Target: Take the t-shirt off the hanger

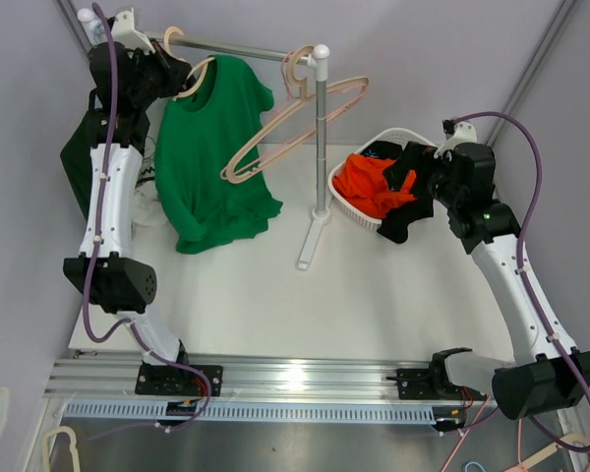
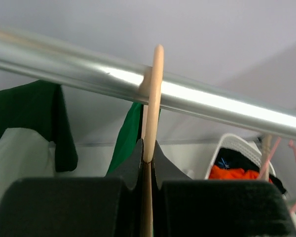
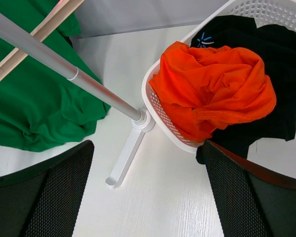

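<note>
White arms [image 1: 106,197], black joints [image 1: 111,281], purple cables [image 1: 539,172]

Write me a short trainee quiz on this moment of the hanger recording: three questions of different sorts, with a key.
1. True or false: the left gripper is shut on the hanger just below the rail.
2. What lies in the white basket? A: an orange garment and a black garment. B: shoes. C: nothing.
3. Fill in: the right gripper hovers by the basket with its jaws ___.
Key: 1 true; 2 A; 3 open.
</note>
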